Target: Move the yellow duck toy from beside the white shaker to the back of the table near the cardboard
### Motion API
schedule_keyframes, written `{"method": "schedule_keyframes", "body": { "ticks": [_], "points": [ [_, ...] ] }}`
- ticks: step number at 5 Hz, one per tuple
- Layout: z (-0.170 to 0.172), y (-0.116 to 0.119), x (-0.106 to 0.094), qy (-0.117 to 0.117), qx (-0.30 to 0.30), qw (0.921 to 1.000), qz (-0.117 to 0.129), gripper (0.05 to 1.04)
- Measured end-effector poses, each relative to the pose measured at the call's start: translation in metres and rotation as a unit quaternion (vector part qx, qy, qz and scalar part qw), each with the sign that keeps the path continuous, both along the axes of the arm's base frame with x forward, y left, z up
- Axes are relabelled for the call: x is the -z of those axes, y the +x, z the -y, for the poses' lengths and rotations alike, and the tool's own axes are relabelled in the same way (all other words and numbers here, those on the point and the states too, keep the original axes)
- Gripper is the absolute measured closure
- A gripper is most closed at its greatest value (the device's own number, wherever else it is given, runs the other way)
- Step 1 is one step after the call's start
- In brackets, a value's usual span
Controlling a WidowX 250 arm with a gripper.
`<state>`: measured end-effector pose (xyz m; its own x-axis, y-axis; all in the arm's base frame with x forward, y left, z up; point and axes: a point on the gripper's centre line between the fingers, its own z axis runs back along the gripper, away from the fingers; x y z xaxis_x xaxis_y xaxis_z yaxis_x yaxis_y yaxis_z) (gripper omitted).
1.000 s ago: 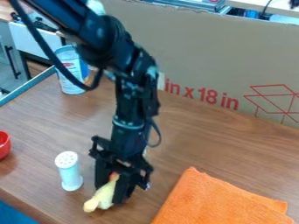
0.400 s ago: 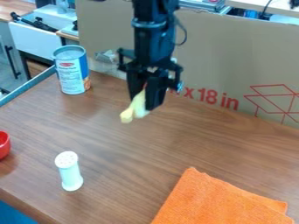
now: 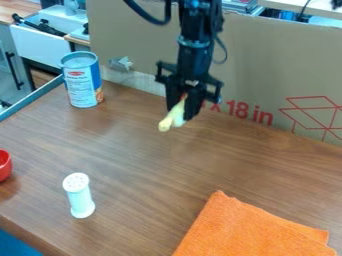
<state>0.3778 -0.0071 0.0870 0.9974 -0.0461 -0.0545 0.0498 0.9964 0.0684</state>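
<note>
The camera view is showing the black gripper [image 3: 181, 112] hanging from the top edge, over the far part of the brown counter [image 3: 150, 155] and in front of an upright cardboard panel [image 3: 267, 65]. Its jaws are pointing downward and closing on a pale yellow toy [image 3: 172, 118], with only a narrow gap between them that the toy is filling. The toy is slanting out of the jaws, its rounded lower end sticking out toward the view's lower left, and appears to be hanging clear of the surface; exactly what it represents is hard to tell.

A blue-and-white can [image 3: 81, 85] is standing upright near the panel, well apart from the jaws. Closer to the camera, a white shaker [image 3: 79, 196] with a holed top is standing upright. A red bowl [image 3: 4, 166] is showing partly at the left edge, while an orange cloth [image 3: 247, 227] is lying flat at the lower right.
</note>
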Motion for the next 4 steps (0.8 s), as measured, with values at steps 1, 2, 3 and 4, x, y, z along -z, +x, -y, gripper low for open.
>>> {"method": "schedule_keyframes", "body": {
  "ticks": [1, 2, 3, 4],
  "points": [
    [-0.002, 0.017, 0.028, 0.009, -0.04, 0.9992, -0.002, 0.702],
    [-0.011, 0.022, 0.054, 0.003, -0.07, 0.9973, -0.021, 0.702],
    [-0.022, 0.025, 0.059, -0.018, -0.088, 0.9954, -0.033, 0.702],
    [-0.032, 0.022, 0.058, -0.054, -0.096, 0.993, -0.043, 0.662]
  ]
}}
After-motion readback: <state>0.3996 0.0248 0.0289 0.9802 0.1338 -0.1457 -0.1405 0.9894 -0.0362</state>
